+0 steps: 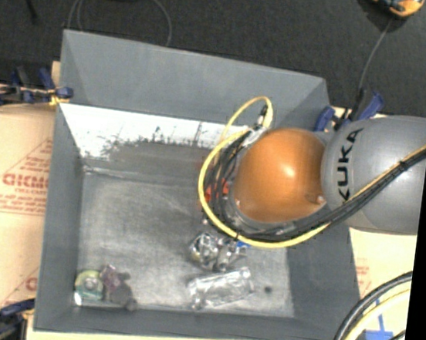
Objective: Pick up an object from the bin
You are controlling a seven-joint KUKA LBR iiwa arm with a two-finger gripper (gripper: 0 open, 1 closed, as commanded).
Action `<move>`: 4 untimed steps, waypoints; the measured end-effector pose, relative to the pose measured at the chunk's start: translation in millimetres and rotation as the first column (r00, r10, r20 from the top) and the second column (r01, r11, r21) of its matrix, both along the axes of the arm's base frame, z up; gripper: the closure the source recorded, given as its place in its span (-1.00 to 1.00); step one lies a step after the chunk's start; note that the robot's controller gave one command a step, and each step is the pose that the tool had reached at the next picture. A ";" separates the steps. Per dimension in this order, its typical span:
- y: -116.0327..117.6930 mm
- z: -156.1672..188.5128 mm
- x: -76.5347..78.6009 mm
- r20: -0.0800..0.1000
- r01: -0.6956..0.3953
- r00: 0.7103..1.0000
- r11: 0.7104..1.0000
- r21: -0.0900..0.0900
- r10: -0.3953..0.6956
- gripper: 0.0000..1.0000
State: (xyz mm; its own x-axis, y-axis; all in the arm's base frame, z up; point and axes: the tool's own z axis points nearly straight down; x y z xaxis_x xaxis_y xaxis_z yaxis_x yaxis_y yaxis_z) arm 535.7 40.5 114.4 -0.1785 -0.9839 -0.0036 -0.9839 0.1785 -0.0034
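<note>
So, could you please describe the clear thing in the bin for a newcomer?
In the grey bin, look at the floor just below the end effector. A clear plastic piece lies there; it is see-through, unlike the green-and-purple toy in the lower left corner.

Grey metal bin point(60, 207), floor scuffed. Gripper point(214, 251) sits low near the centre, under orange domed wrist cover point(278, 174). Clear crinkled plastic packet point(219, 289) lies just beside the gripper, at its 5 o'clock. Small green-and-purple figure point(104, 287) lies in the bin's 7 o'clock corner, well apart.
</note>
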 end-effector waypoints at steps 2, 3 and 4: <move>-21.8 -6.7 78.0 0.001 -0.257 0.966 0.966 -0.004 0.257 -1.00; -16.0 -3.9 106.5 0.003 -0.254 0.967 0.967 -0.003 0.254 -1.00; -13.2 -36.1 43.3 0.005 -0.336 0.942 0.942 -0.001 0.336 -1.00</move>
State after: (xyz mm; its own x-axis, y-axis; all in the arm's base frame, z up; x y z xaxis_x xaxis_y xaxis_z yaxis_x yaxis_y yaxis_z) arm 579.0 27.3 78.3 0.1627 -0.9867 -0.0031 -0.9867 -0.1626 -0.0085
